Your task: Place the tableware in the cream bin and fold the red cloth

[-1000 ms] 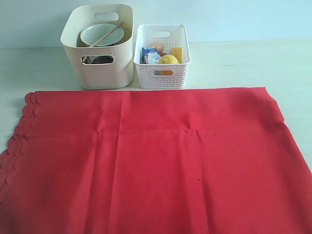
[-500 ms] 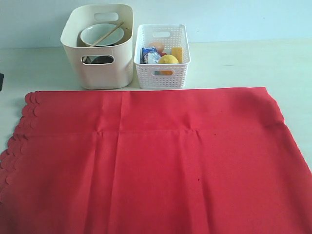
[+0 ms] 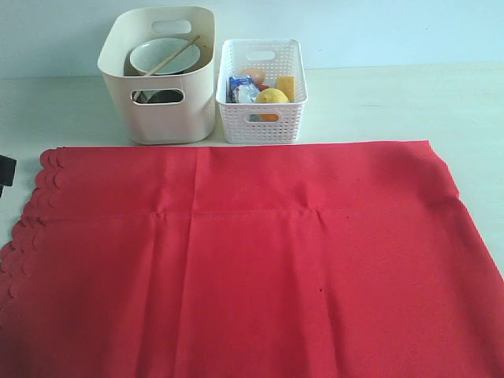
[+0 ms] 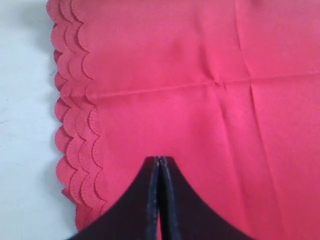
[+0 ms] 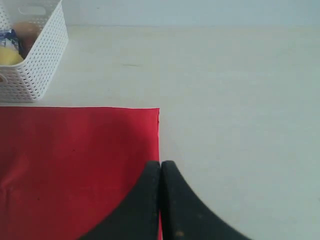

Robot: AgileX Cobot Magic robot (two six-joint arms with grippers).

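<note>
While the red cloth (image 3: 252,260) lies spread flat on the surface (image 3: 378,102), the pale green bowl (image 3: 157,50) and wooden chopsticks (image 3: 178,50) rest inside the cream bin (image 3: 157,122). Left jaws and right jaws: fully closed, empty.

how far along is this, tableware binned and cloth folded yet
Partly done: a pale green bowl and wooden chopsticks sit inside the tall cream plastic bin. In hand: nothing; the left gripper and right gripper are shut, empty, above opposite edges of the large red cloth. Left: that cloth lies flat, unfolded.
</note>
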